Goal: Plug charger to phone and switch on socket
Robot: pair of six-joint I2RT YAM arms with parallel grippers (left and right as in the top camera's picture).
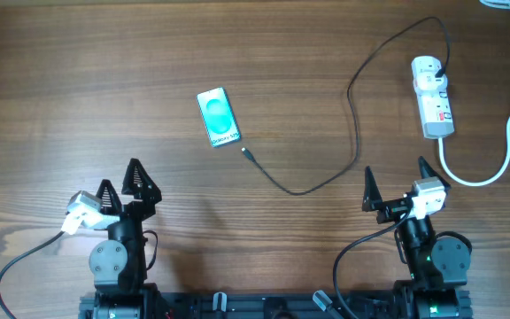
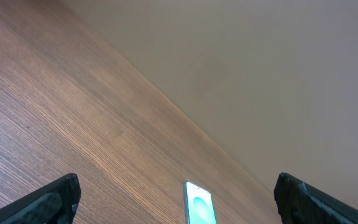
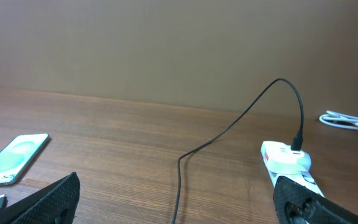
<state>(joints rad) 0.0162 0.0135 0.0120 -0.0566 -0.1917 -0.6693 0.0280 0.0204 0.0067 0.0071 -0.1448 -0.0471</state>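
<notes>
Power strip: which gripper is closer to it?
Right. In the overhead view the right gripper sits below the power strip, slightly to its left. The left gripper is far off at the opposite side.

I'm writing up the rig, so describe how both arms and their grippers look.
Both arms are black. The left gripper and right gripper each have two black, pointed, triangular fingers. A white block sits at each wrist, with round grey joint caps, and black cables loop from the bases.
</notes>
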